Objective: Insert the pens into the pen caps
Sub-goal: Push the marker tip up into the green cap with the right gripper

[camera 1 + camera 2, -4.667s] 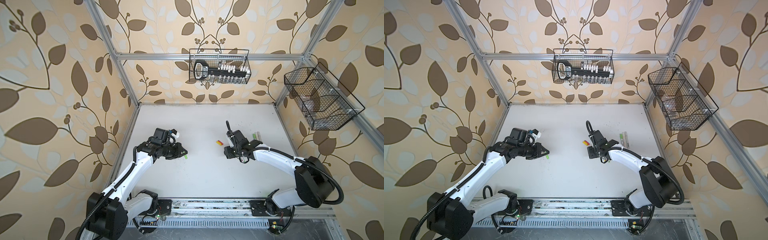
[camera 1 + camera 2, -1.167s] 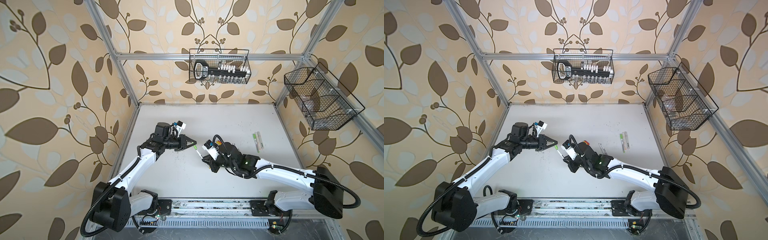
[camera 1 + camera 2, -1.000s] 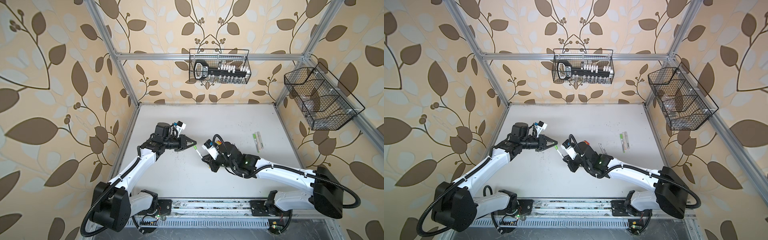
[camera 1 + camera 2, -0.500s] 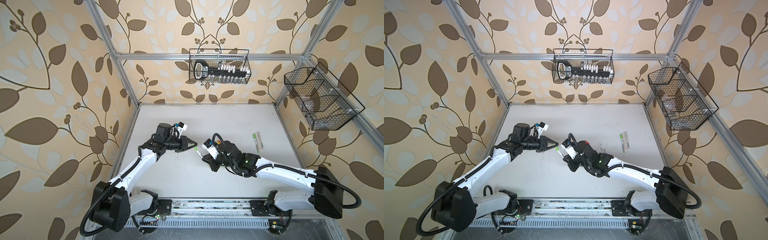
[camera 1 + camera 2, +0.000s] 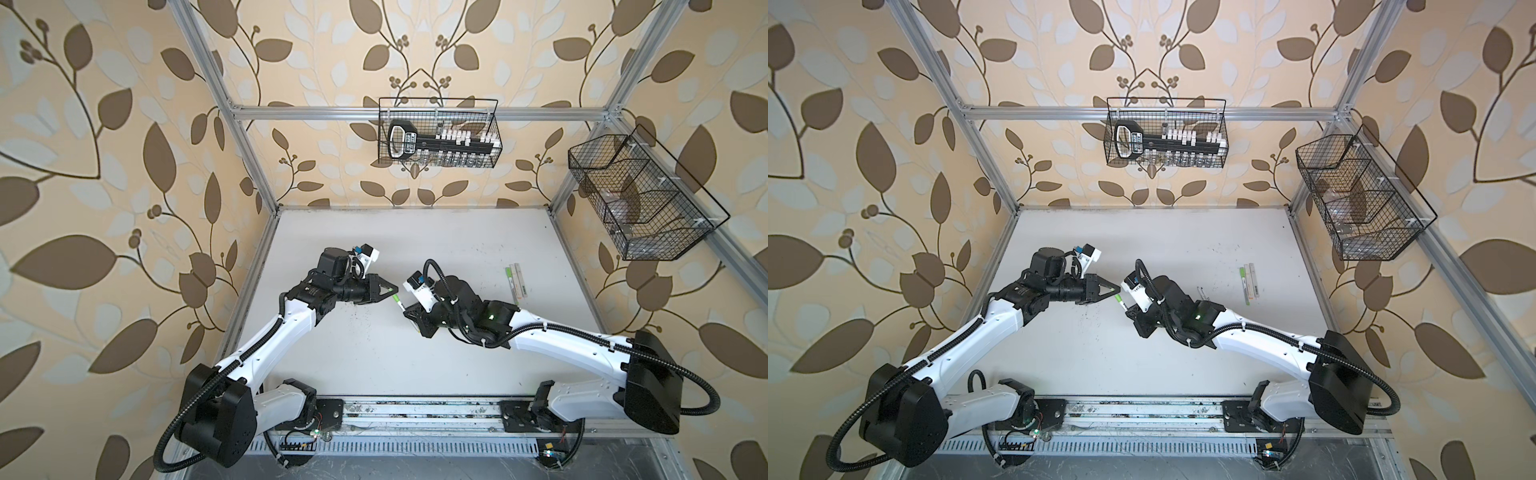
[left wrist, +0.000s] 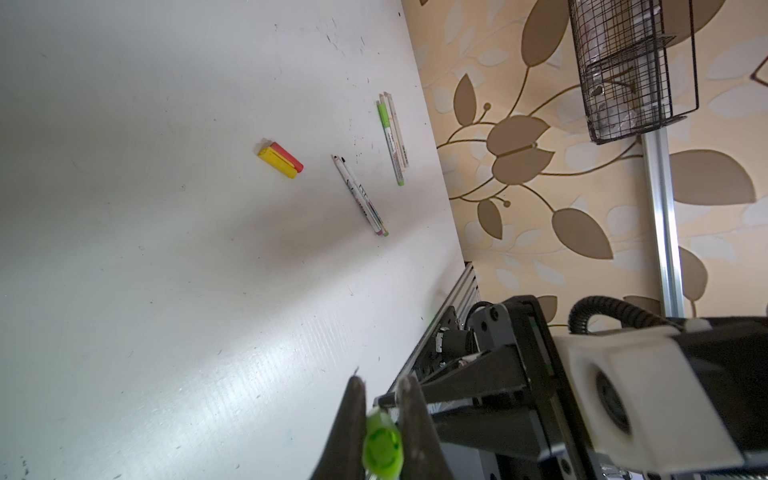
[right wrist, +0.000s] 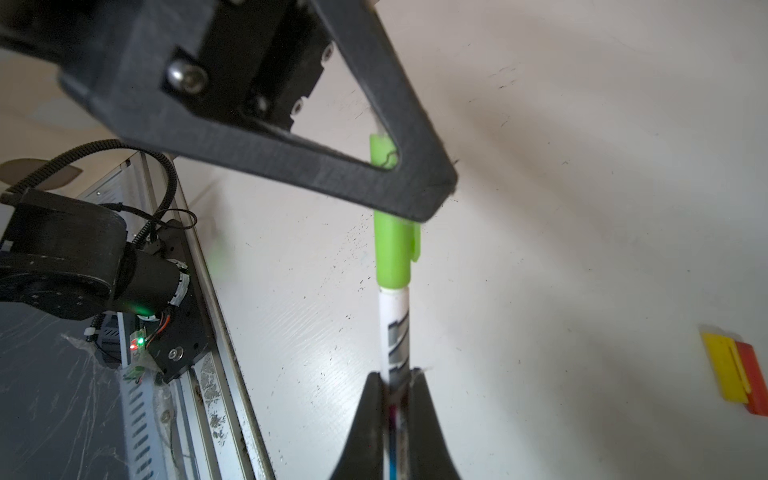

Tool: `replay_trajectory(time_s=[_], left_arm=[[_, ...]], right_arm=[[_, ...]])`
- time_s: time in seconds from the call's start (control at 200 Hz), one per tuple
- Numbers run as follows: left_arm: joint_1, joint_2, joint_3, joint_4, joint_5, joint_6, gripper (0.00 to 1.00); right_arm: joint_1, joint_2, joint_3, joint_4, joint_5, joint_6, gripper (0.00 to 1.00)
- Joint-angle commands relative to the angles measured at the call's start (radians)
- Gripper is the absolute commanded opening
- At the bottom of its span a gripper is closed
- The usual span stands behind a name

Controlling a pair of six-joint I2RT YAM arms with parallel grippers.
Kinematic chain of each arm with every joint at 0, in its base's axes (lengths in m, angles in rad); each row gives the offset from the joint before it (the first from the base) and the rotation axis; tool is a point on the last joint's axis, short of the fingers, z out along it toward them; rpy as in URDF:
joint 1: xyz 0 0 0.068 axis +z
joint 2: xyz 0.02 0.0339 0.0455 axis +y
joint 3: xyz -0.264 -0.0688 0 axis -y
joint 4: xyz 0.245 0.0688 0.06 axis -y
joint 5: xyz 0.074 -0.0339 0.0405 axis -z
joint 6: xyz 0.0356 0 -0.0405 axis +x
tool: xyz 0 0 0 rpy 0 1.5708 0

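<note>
**Left gripper** (image 5: 392,290): fingers clamped on the green cap (image 7: 392,253), which is clear of the table (image 5: 415,232). The cap's closed end sits between the fingertips. Its mouth points away from the gripper, toward the right gripper (image 7: 395,384).

**Right gripper:** fingers pressed together on the pen (image 7: 394,324), a white barrel with dark lettering. The barrel runs straight out past the fingertips toward the left gripper.

**Pen and green cap:** the pen's front end is inside the cap's mouth, with a white collar showing just outside it. Whether it is fully seated cannot be told. In both top views the two grippers face each other nearly tip to tip.

**Yellow cap** (image 6: 275,161) and **red cap** (image 6: 290,156): they lie flat on the table, side by side and touching. They are ahead of the left gripper's fingertips and well apart from both grippers.

**Loose pens** (image 6: 360,195): two lie together, touching, with dark tips bare. They are farther from the left gripper than the two caps.

**Far pens** (image 5: 515,282): a green-capped one lies with pale ones alongside it. They are well apart from the right gripper, on its side away from the left gripper.
</note>
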Motion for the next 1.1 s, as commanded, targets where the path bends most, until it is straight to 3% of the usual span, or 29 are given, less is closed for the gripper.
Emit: replay_trajectory(time_s=[0.0, 0.07, 0.2, 0.255, 0.41, 0.83, 1.095], left_arm=[[-0.043, -0.016, -0.019, -0.003, 0.036, 0.008, 0.0], [-0.05, -0.016, -0.022, -0.003, 0.036, 0.008, 0.0], [-0.051, -0.024, -0.021, -0.009, 0.027, 0.008, 0.16], [-0.05, -0.027, -0.021, -0.012, 0.023, 0.009, 0.17], [-0.052, -0.024, -0.019, -0.014, 0.025, 0.015, 0.0], [-0.07, -0.019, -0.005, -0.052, 0.046, 0.034, 0.0], [-0.085, -0.025, -0.012, -0.052, 0.061, 0.025, 0.0]], right_arm=[[-0.001, 0.016, 0.059, 0.131, 0.026, 0.006, 0.02], [-0.001, 0.027, 0.071, 0.135, 0.025, 0.006, 0.02], [-0.002, 0.047, 0.099, 0.124, 0.025, 0.006, 0.02], [-0.001, 0.052, 0.106, 0.119, 0.025, 0.007, 0.02], [-0.002, 0.051, 0.107, 0.122, 0.032, 0.019, 0.02], [-0.01, 0.046, 0.124, 0.263, 0.038, -0.022, 0.0], [-0.03, 0.095, 0.205, 0.261, 0.011, -0.046, 0.0]])
